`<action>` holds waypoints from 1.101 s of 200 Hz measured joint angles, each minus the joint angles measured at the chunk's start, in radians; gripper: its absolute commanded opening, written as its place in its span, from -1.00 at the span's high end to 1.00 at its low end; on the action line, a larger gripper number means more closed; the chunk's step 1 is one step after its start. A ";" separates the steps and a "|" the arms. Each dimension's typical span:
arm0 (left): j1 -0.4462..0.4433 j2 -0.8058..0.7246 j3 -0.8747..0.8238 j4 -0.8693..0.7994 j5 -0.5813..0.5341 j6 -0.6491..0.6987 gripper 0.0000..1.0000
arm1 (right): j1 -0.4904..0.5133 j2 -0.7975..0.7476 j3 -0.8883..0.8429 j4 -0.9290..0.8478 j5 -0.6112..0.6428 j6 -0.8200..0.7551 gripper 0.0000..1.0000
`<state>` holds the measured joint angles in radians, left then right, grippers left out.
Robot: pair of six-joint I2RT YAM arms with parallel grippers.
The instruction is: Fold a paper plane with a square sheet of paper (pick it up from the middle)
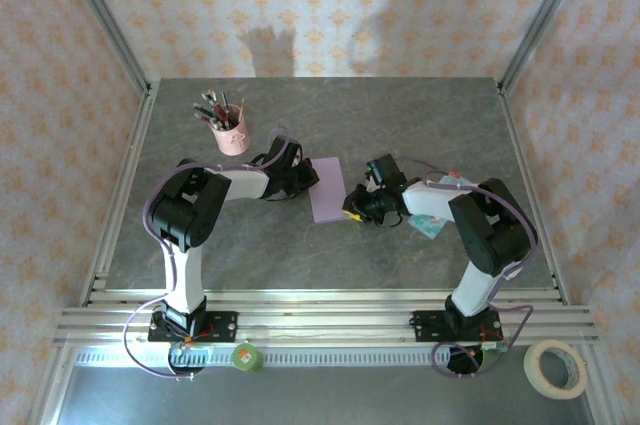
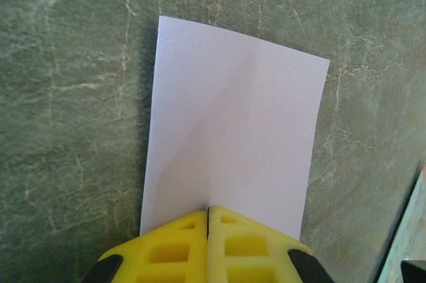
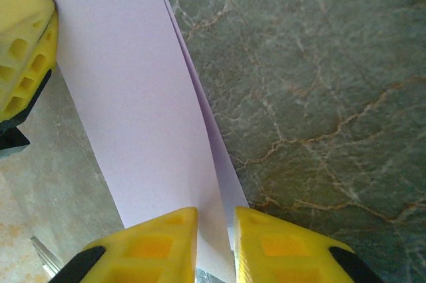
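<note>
Item 1. Table [image 1: 400,125]: grey, marble-veined top, framed by patterned walls.

Item 2. Square sheet of paper [image 1: 328,188]: pale lilac, plain, lay doubled over into a narrow rectangle at mid-table between my two arms. Two layers showed along one long edge in the right wrist view, and a faint diagonal crease showed in the left wrist view. Its long axis ran from the near side towards the far wall, slightly slanted.

Item 3. Pen cup [image 1: 232,135]: pink, upright, at far left, well apart from the sheet.

Item 4. Tape roll [image 1: 556,367]: pale, off the table at near right.

Item 5. Packet [image 1: 430,227]: teal and white, beside my right arm.

Item 6. Left pincer [image 2: 208,220]: fingers pressed together at the left long edge of the sheet. I could not tell whether it was pinching or only touching.

Item 7. Right pincer [image 3: 214,220]: fingers narrowly parted, with the sheet's layered edge in the gap.
</note>
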<state>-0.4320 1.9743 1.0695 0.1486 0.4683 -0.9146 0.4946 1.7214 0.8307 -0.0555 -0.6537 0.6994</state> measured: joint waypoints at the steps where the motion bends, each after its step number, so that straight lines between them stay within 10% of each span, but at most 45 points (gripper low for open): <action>1: 0.000 0.000 0.000 0.000 0.000 0.000 0.90 | 0.000 0.000 0.000 0.000 0.000 0.000 0.61; 62: 0.001 -0.003 0.002 -0.005 0.015 0.002 0.89 | -0.001 0.000 0.002 0.000 0.005 0.007 0.93; 220: 0.046 0.053 0.104 -0.074 -0.023 0.061 0.93 | 0.002 -0.084 -0.072 0.084 -0.007 0.042 0.99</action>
<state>-0.3862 2.0277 1.1736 0.0750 0.4450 -0.8532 0.4969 1.6379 0.7582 0.0280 -0.6605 0.7410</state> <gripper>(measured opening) 0.062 0.040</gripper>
